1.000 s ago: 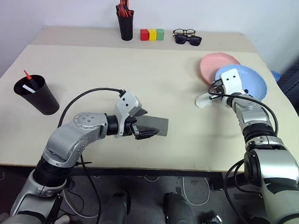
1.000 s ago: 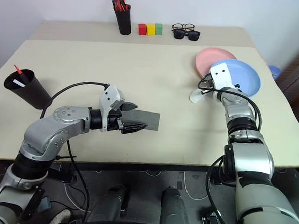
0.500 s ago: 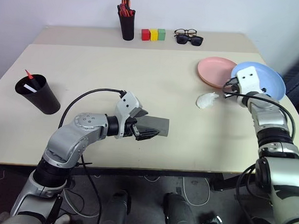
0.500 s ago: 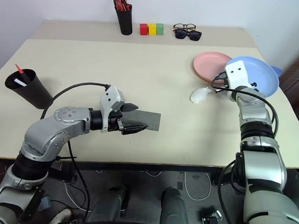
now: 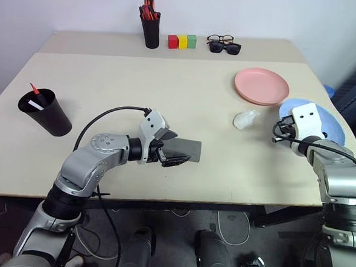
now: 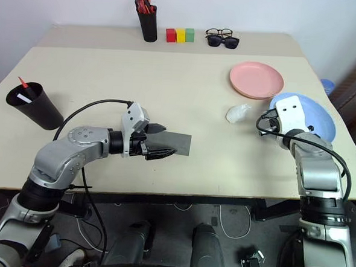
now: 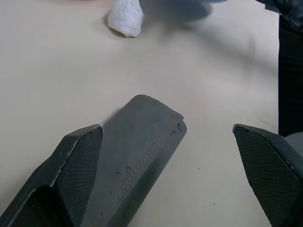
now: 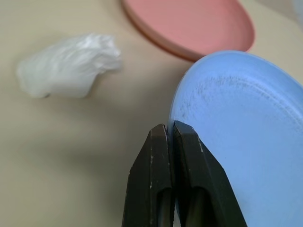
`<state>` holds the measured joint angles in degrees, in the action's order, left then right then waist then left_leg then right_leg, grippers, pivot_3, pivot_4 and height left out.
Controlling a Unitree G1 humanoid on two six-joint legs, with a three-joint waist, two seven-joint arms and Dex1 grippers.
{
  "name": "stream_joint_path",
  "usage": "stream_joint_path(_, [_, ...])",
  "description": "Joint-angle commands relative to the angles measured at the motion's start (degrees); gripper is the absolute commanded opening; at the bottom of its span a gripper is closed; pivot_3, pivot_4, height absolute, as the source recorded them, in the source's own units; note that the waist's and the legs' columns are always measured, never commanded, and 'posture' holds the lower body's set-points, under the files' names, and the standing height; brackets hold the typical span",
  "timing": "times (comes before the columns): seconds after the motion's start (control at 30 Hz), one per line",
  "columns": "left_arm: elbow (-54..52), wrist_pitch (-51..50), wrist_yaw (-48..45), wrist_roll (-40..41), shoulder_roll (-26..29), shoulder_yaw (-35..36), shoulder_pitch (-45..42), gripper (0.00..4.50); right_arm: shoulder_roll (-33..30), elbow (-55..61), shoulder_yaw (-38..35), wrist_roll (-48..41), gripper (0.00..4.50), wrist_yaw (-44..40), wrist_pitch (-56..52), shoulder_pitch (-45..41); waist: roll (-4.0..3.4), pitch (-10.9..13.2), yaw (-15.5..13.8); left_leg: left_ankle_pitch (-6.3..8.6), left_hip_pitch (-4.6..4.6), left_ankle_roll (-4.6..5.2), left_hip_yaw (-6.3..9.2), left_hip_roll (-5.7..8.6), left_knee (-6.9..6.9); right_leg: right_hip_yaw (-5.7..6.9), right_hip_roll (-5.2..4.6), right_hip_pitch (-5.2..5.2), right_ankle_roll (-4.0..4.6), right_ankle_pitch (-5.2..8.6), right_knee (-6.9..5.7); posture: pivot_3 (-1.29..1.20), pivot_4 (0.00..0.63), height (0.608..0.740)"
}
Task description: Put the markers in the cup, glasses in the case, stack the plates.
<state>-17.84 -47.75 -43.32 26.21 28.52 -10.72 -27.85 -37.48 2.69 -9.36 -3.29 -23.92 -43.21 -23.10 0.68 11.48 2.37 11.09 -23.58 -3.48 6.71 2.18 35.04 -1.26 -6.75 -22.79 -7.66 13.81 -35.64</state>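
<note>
You are working the plate-stacking step. Your right gripper [image 8: 171,135] is pinched shut on the near rim of the light blue plate [image 6: 315,117], fingers pressed together with the plate's edge between them, and the plate is sitting near the right edge of the table [image 6: 187,79], just beside the pink plate [image 6: 256,79] and not overlapping it. A crumpled white wad [image 6: 238,113] is lying on the tabletop between the two plates and the middle of the table, close to the blue plate's rim.

Your left gripper [image 7: 165,137] is standing wide open, holding nothing. One of its fingers is lying alongside the grey glasses case [image 5: 183,149], which is resting closed on the table in front of you; the other finger is well clear of it.

The black cup [image 5: 44,111] at the left edge already has a red-tipped marker [image 5: 33,90] and a white marker [image 5: 31,104] standing in it. The wire-rimmed glasses are not inside the case but at the far side of the table, beside the sunglasses.

For the next move, my judgement is that you need to lift the blue plate by its rim enough to clear the pink plate's edge, carry it over, and lower it centred before releasing. Watch the thin-rim grip; a plate held at one edge can tilt or slip.
</note>
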Motion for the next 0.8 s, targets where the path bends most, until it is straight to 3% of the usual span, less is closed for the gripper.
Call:
stream_joint_path(0.03, [-0.24, 1.68, -0.68, -0.38, 0.08, -0.14, -1.23, 4.5, -0.25, 5.2, -0.66, -0.97, 0.05, -0.16, -2.27, 1.06, 0.0, 0.0, -0.02, 0.0, -0.02, 0.0, 0.0, 0.0, -0.02, 0.0, 0.0, 0.0, 0.02, -0.02, 0.06, 0.0, 0.15, 0.74])
stream_joint_path(0.2, [-0.15, 1.7, -0.81, -0.57, 0.06, -0.05, -1.22, 4.5, -0.18, 7.88, 0.17, -2.11, 0.05, -1.63, -4.77, 3.6, 0.0, 0.0, -0.25, 0.02, -0.21, 0.04, 0.0, 0.0, -0.04, 0.02, 0.0, -0.1, 0.04, -0.04, 0.2, 0.0, 0.15, 0.74])
stream_joint_path(0.43, [-0.85, 1.07, -0.46, -0.23, 0.26, 0.46, -0.43, 4.5, -0.31, 5.57, 1.49, -0.8, 3.39, -0.31, -0.87, 0.97, 0.0, 0.0, -0.21, 0.02, -0.42, 0.04, 0.0, 0.0, -0.01, 0.03, 0.0, -0.3, 0.03, -0.06, 0.18, 0.0, 0.15, 0.74])
stream_joint_path(0.63, [-1.71, 0.68, 0.28, -0.03, 0.38, 0.98, 0.46, 4.5, -2.22, -7.22, 6.64, 4.2, 3.39, -1.34, 15.29, -7.34, 0.01, 0.0, 0.02, 0.02, -0.43, 0.04, -0.02, 0.0, 0.01, 0.03, 0.0, -0.31, 0.03, -0.06, 0.18, 0.0, 0.15, 0.74])
stream_joint_path(0.8, [-3.22, -0.3, 2.0, 0.31, 0.05, 1.86, 1.13, 4.5, -0.76, -33.76, 13.14, 10.78, 3.39, 0.17, 34.65, -20.65, 0.01, 0.0, 0.12, 0.01, -0.41, 0.04, -0.04, 0.0, -0.02, 0.03, 0.0, -0.32, 0.04, -0.08, 0.18, 0.0, 0.15, 0.74])
